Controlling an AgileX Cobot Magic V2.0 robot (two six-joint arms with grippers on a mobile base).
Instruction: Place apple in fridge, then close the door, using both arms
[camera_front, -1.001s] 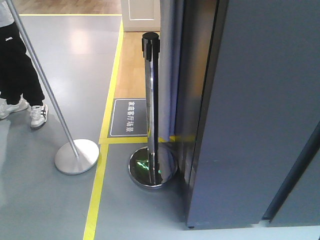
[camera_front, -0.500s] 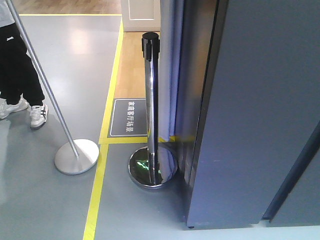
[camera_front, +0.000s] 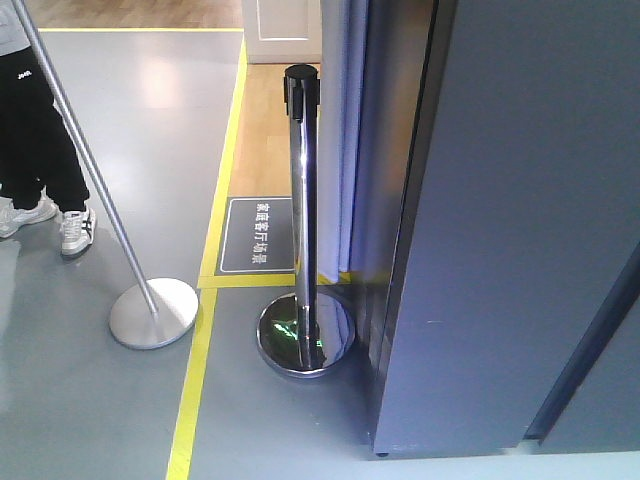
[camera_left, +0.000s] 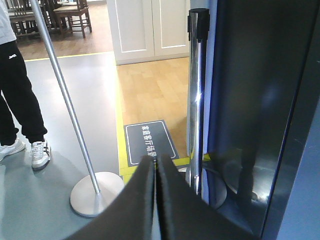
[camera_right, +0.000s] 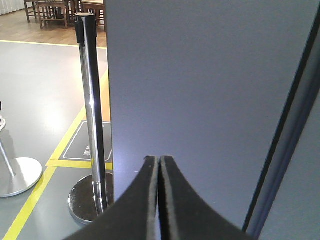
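Floor sign (camera_front: 258, 235): dark rectangle with white border and a column of white characters, too small to read for certain. It lies flat on the wooden floor just inside the yellow floor tape (camera_front: 196, 375). A person (camera_front: 35, 130) at the left edge wears black trousers with a small white logo on the thigh, unreadable, and white trainers with dark stripes.

Fridge (camera_front: 520, 230): tall and dark grey outside, long axis vertical, filling the right half of the front view. Its door (camera_front: 372, 180) is the broad, flat grey panel standing upright left of the dark vertical seam, seen nearly face-on. I cannot tell whether it sits fully shut. A pale bluish strip of light shows along the left edge of the fridge's side wall. In the right wrist view the fridge face (camera_right: 210, 95) is a plain grey slab with a dark vertical seam to its right.

Apple: not visible in any view.

Chrome post (camera_front: 300, 200) with a black cap stands upright on a round mirrored base, just beside the door. A second, thinner grey pole (camera_front: 90, 165) leans leftward from a flat disc base, well apart from the fridge.

Left gripper (camera_left: 156, 162): fingers pressed together, nothing between them. Right gripper (camera_right: 159, 161): fingers likewise closed and empty, pointed at the grey fridge face.
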